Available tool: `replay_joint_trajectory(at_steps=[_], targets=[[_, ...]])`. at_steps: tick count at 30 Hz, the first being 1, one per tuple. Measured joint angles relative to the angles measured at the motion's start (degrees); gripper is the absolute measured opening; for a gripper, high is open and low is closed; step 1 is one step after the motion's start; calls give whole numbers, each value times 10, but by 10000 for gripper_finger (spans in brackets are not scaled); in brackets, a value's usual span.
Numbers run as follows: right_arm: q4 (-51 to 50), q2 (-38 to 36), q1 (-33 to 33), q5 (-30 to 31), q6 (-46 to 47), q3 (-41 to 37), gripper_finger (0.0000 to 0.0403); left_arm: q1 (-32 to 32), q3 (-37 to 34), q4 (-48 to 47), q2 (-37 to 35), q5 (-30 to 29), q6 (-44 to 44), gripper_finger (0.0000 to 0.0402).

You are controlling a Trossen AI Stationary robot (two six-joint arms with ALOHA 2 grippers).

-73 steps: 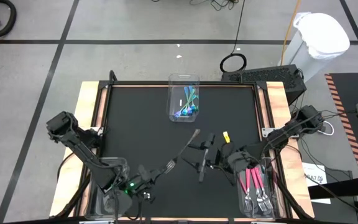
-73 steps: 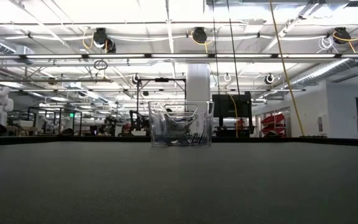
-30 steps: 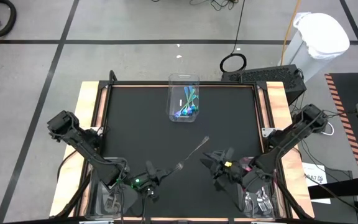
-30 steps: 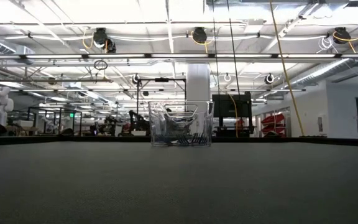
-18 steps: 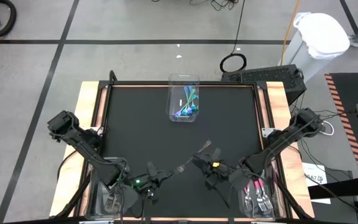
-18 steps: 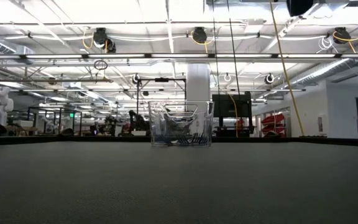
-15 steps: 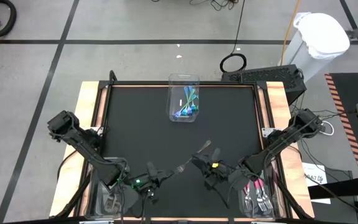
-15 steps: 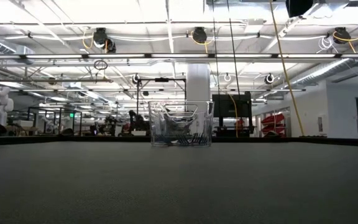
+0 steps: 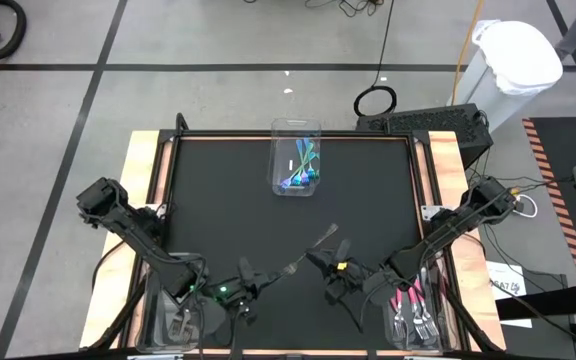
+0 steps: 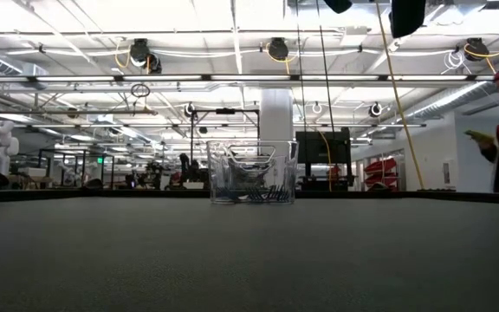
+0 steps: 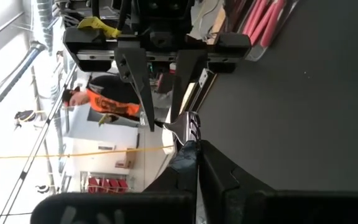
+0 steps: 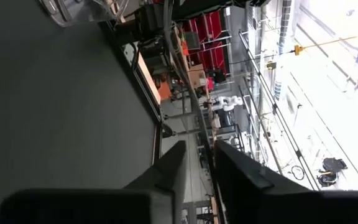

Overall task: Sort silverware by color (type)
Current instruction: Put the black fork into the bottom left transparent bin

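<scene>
Near the table's (image 9: 218,190) six-o'clock edge, the left gripper (image 9: 255,279) is clamped shut on the handle end of a dark fork (image 9: 308,253), which slants toward one o'clock; the right gripper (image 9: 320,262) is near the fork's other end, its jaws empty; blue-handled pieces (image 9: 300,168) lie in a clear bin (image 9: 296,130) at twelve o'clock; pink-handled forks (image 9: 409,303) sit in a bin at four o'clock.

A: So you've got three clear bins (image 9: 296,157) on there, yeah?

B: Yep, plus one fork (image 9: 308,252) in the left gripper. You can't really count what's inside the bins.
</scene>
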Motion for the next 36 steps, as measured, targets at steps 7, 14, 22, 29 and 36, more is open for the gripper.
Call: replay_joint_trajectory(at_steps=[7, 14, 22, 29, 36], targets=[[0, 0, 0, 0, 4, 0, 24, 0, 0, 0, 0, 8, 0, 0], [-25, 0, 0, -1, 3, 0, 6, 0, 0, 0, 0, 9, -3, 0], [-22, 0, 1, -2, 3, 0, 2, -1, 0, 12, 0, 8, -29, 48], [49, 0, 20, -1, -48, 0, 1, -20, 0, 55, 0, 33, -43, 148], [99, 0, 51, -1, -112, 0, 1, -65, 0, 106, -21, 35, -28, 201]])
